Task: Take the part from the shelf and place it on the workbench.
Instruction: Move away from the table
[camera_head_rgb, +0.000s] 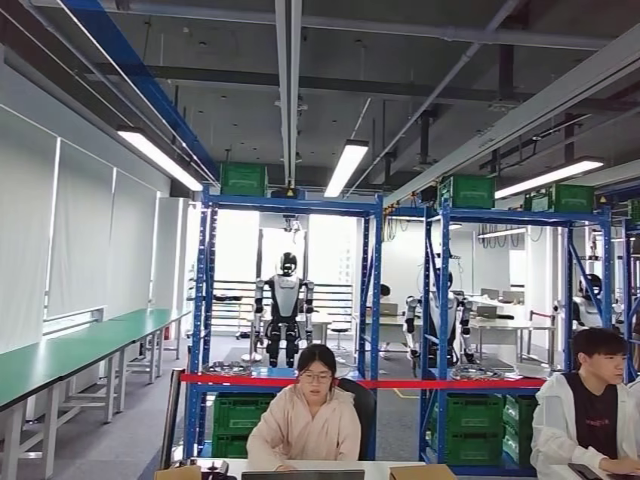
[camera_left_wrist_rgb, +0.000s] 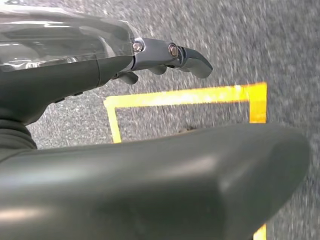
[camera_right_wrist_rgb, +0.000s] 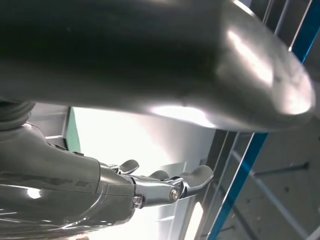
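**Both hands free, shelves ahead beyond the red tape**

Closest to the lens in each wrist view is the robot's own hand. Left hand (camera_left_wrist_rgb: 113, 125): thick grey thumb across the frame, darker fingers (camera_left_wrist_rgb: 188, 59) stretched out straight above it, nothing between them, so it is spread and holds nothing. Beneath it lies grey speckled floor (camera_left_wrist_rgb: 286, 45) with a yellow taped rectangle (camera_left_wrist_rgb: 177, 96). Right hand (camera_right_wrist_rgb: 124, 140): likewise thumb and extended fingers (camera_right_wrist_rgb: 192, 179) apart, nothing held; behind it a blue ceiling beam (camera_right_wrist_rgb: 241, 180) and bright panels.

From the head view, a desk edge (camera_head_rgb: 302, 466) runs along the bottom, with a seated person in a pale pink hoodie (camera_head_rgb: 308, 415) and, at the lower right corner, a second seated person in a white jacket (camera_head_rgb: 589, 405). Behind them a red barrier tape (camera_head_rgb: 423, 382) stretches across two blue shelves (camera_head_rgb: 375, 300). On the shelf level just behind the tape sit round metallic parts, one at the left shelf (camera_head_rgb: 226, 368) and one at the right shelf (camera_head_rgb: 475, 372); which is the task's part I cannot tell. Green crates (camera_head_rgb: 241, 412) fill the lowest shelf levels and more green crates (camera_head_rgb: 243, 180) stand on top. Two humanoid robots (camera_head_rgb: 285, 310) stand beyond the shelves. A long green-topped workbench (camera_head_rgb: 68, 352) runs along the left wall.
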